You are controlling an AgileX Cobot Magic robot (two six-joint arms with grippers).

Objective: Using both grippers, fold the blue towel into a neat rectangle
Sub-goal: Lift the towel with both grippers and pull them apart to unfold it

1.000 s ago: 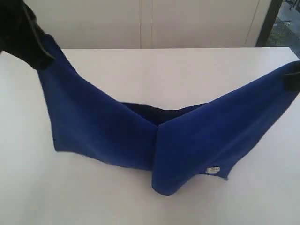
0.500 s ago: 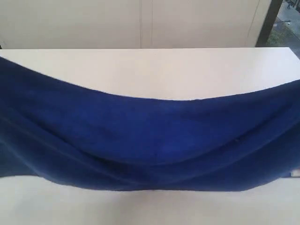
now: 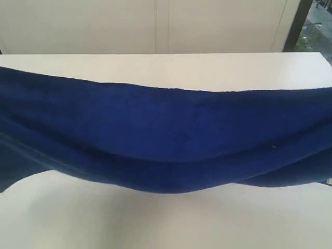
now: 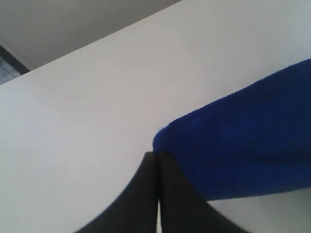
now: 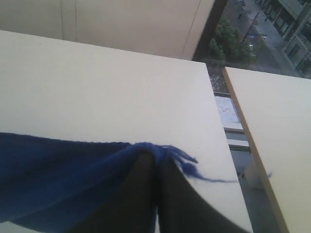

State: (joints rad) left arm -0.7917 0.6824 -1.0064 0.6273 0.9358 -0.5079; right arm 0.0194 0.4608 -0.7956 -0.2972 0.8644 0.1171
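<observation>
blue towel (image 3: 166, 140) stretched taut — both hands pinching corners

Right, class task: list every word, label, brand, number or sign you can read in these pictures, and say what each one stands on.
No text can be read in any view.
On the deep-blue soft cloth towel: no print visible.
On the small white tag at the towel's edge: too small to read.
On the white flat tabletop: nothing written.

The left hand (image 4: 156, 162) shows two matte black fingers (image 4: 136, 199) tapering to a narrow tip; the right hand (image 5: 156, 165) looks alike, perhaps browner in shadow.
</observation>
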